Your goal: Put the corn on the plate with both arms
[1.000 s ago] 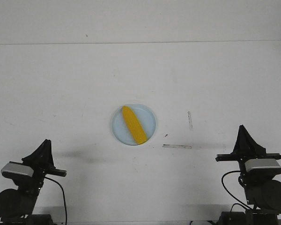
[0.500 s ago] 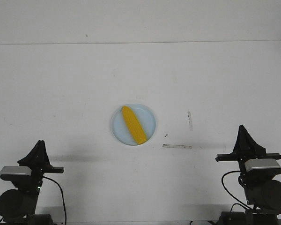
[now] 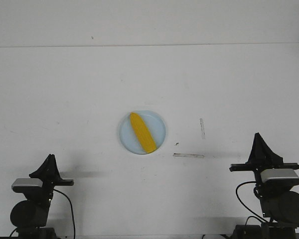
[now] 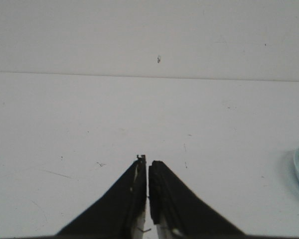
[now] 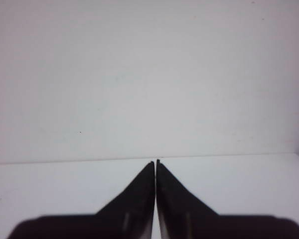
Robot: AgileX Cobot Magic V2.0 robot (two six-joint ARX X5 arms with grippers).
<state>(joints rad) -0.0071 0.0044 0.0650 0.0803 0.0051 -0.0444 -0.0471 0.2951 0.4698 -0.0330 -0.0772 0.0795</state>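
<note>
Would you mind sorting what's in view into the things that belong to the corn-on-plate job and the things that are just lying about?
Belongs to the job:
- corn, lying on the plate
- plate
- left gripper, shut, empty
- right gripper, shut, empty

Just lying about:
- short strip of tape on the table, right of the plate
- smaller tape mark beyond it

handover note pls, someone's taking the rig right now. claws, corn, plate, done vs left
Left claw: shut, empty, parked at the near left edge of the table.
Right claw: shut, empty, parked near right.
Corn: lying diagonally on the plate, mid-table, clear of both claws.
Done: corn is on the plate, both arms back.
Left: nothing visible on the placement; just confirm the corn sits stable.
</note>
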